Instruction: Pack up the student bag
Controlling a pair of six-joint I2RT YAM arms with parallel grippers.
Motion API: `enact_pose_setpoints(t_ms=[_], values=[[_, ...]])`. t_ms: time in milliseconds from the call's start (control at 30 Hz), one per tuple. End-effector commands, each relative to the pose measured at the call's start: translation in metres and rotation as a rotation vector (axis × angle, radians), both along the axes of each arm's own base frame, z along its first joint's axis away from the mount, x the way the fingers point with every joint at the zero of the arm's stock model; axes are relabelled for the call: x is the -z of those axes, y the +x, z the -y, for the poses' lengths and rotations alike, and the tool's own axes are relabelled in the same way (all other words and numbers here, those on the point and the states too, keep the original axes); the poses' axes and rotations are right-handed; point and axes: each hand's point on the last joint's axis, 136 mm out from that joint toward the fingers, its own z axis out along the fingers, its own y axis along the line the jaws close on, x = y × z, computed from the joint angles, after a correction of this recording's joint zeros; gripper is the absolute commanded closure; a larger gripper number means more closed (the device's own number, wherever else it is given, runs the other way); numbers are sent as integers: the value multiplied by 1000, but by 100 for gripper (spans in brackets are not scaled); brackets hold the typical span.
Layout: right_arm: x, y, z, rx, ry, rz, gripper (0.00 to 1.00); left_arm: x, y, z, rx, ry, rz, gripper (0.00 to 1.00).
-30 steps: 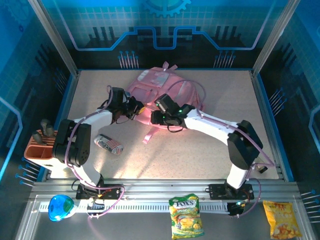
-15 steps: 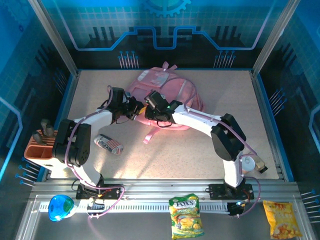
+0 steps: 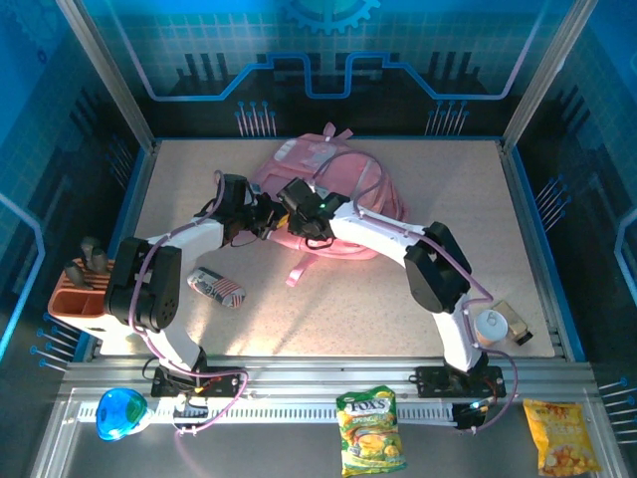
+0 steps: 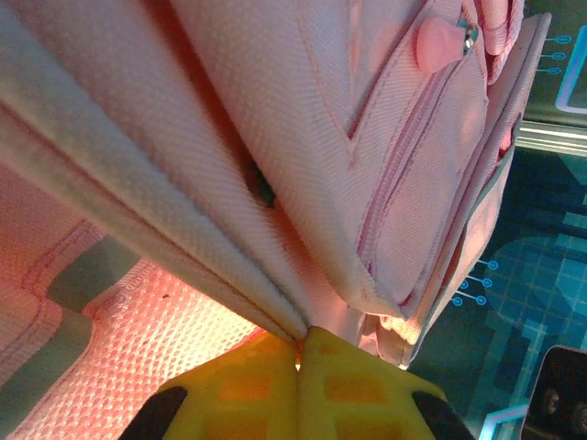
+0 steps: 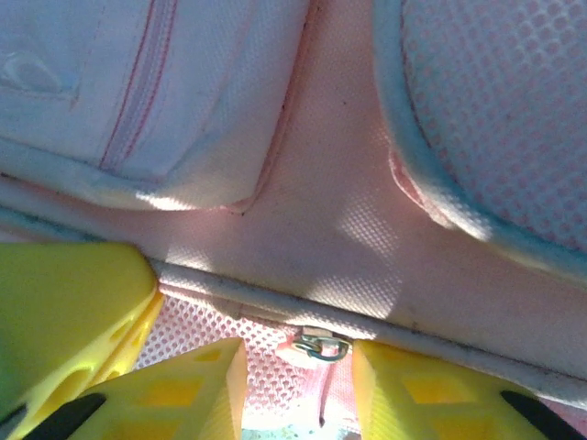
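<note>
On the near rail lie a green snack packet (image 3: 370,430) and a yellow snack packet (image 3: 560,450), and past them on the table (image 3: 398,299) a striped pouch (image 3: 217,288) lies beside the left arm. Farther in, the left tool (image 4: 298,353) has its fingers pressed together, pinching a fold of the student bag (image 3: 348,179). The right tool (image 5: 298,356) stands spread, with a small metal zip pull (image 5: 316,346) in its gap. The bag lies at the far middle of the table, both tools at its near-left edge.
</note>
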Motion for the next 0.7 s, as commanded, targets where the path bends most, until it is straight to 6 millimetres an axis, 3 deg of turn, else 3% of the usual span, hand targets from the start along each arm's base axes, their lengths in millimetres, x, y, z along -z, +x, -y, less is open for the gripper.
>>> enact_pose_setpoints(t_ms=[0,333,667], values=[[16,-2,15,69,-117,-24,62,-24,-5,18,82,-52,41,100],[30,0,30,109,-214,-45,74,-24,-5,17,77,-51,41,100],[11,-10,43,57,-219,-12,86,-19,-1,13,61,-29,39,100]])
